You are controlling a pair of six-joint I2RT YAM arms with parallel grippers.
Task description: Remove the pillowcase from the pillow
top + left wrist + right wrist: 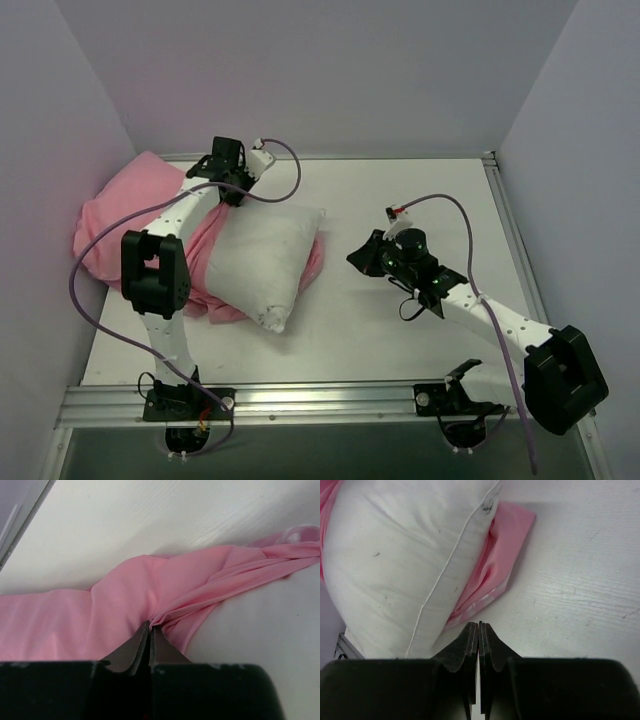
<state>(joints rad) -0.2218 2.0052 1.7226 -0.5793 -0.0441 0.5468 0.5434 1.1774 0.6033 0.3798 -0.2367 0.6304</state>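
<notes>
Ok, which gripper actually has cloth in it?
The left gripper, shut on a fold of the pink pillowcase. The right gripper is shut too, but empty, beside the pillow.

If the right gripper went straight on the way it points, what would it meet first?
Most likely the pillowcase edge poking out beneath the pillow, just ahead of the shut right gripper. The pillow's seamed side sits right behind it; depth is hard to judge.
</notes>
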